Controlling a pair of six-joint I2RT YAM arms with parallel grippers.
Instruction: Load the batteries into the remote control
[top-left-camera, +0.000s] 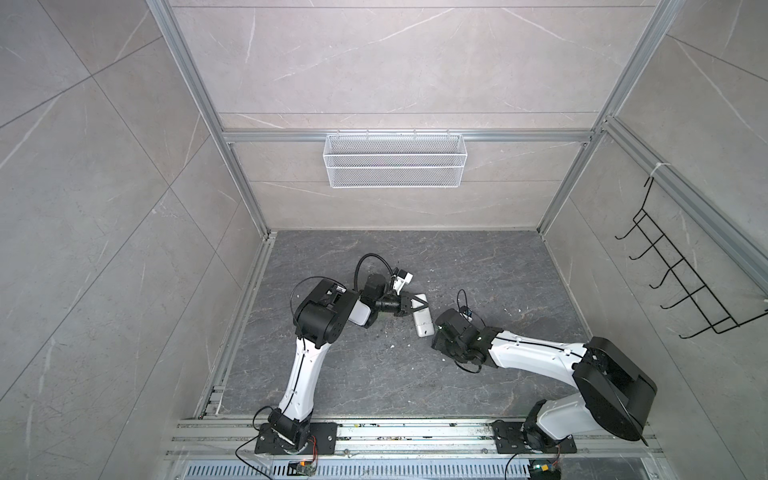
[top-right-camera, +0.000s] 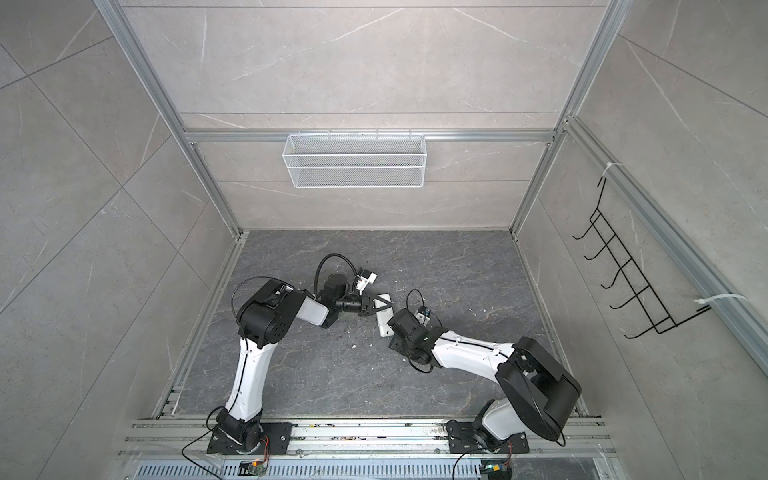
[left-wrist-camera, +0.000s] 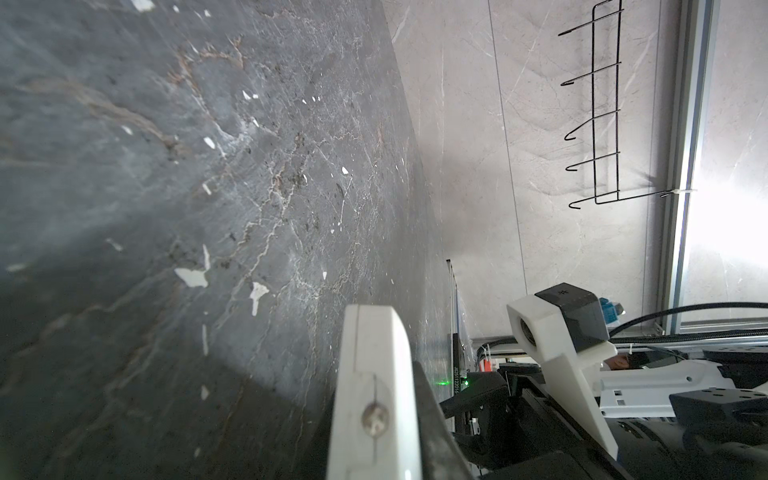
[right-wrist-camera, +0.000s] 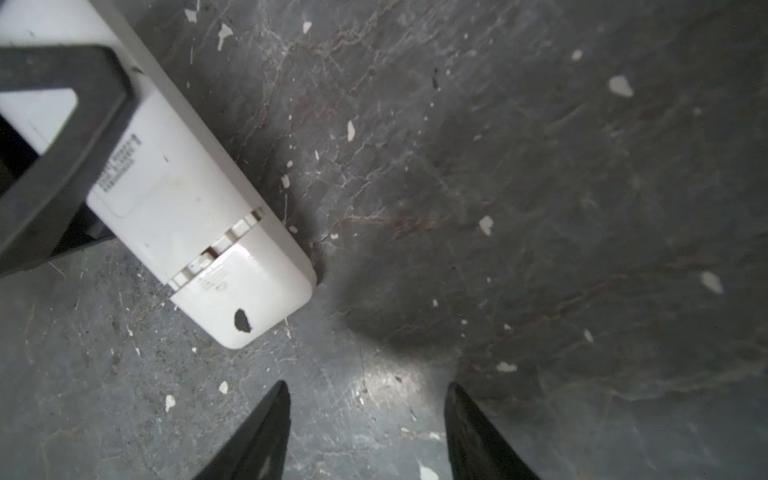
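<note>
The white remote control (top-left-camera: 424, 328) lies back up on the dark table, near the middle in both top views (top-right-camera: 383, 329). My left gripper (top-left-camera: 419, 306) is shut on its far end, one black finger (right-wrist-camera: 62, 145) lying across the printed back. In the left wrist view the remote's edge (left-wrist-camera: 374, 374) runs beside a black finger (left-wrist-camera: 432, 415). Near the remote's close end, a narrow gap (right-wrist-camera: 216, 249) crosses its back. My right gripper (right-wrist-camera: 368, 390) hangs open over bare table just beyond that end, nothing between its fingers. The batteries are out of view.
White specks (right-wrist-camera: 621, 86) are scattered over the grey marbled table (top-left-camera: 374, 374). A white mesh basket (top-left-camera: 395, 166) hangs on the back wall and a black hook rack (top-left-camera: 685, 286) on the right wall. Aluminium rails (top-left-camera: 415, 432) run along the front edge.
</note>
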